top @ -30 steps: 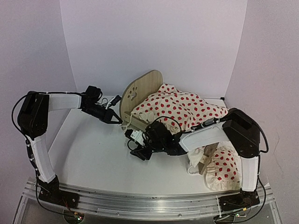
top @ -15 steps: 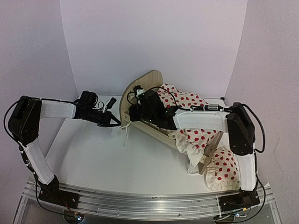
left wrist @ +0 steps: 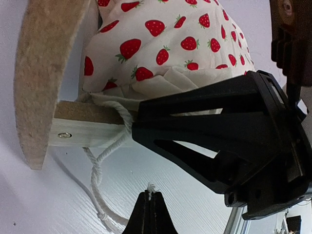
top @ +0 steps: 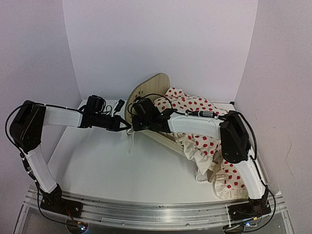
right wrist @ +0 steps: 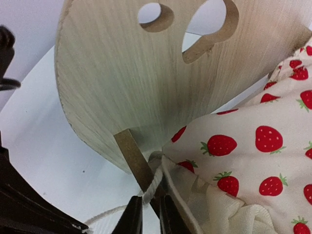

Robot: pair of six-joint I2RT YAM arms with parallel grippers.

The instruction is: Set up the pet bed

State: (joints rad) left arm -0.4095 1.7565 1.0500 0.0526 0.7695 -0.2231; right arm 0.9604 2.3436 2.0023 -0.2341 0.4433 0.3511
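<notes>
The pet bed's plywood headboard (top: pixel 150 90) with its paw cutout stands at the table's back; its mattress is hidden under the strawberry-print blanket (top: pixel 195 109). A white cord (top: pixel 130 141) hangs from the side rail (right wrist: pixel 132 158) by the headboard (right wrist: pixel 141 73). My left gripper (top: pixel 125 126) is shut on the cord's frayed end (left wrist: pixel 150 188), just left of the rail (left wrist: pixel 92 127). My right gripper (top: pixel 136 124) is at the headboard's base, its fingers (right wrist: pixel 130 218) closed narrowly on the cord (right wrist: pixel 155 181) beside the rail. The right gripper's black body (left wrist: pixel 229 141) fills the right part of the left wrist view.
The blanket (left wrist: pixel 161 44) spills over the bed's near side toward the front right. A cream red-spotted ruffled bundle (top: pixel 233 179) lies at the front right by the right arm's base. White walls close the back and sides.
My right arm has swung from the table's front middle up to the headboard base and taken the cord. The blanket has slipped down the near side. The left gripper has barely moved.
</notes>
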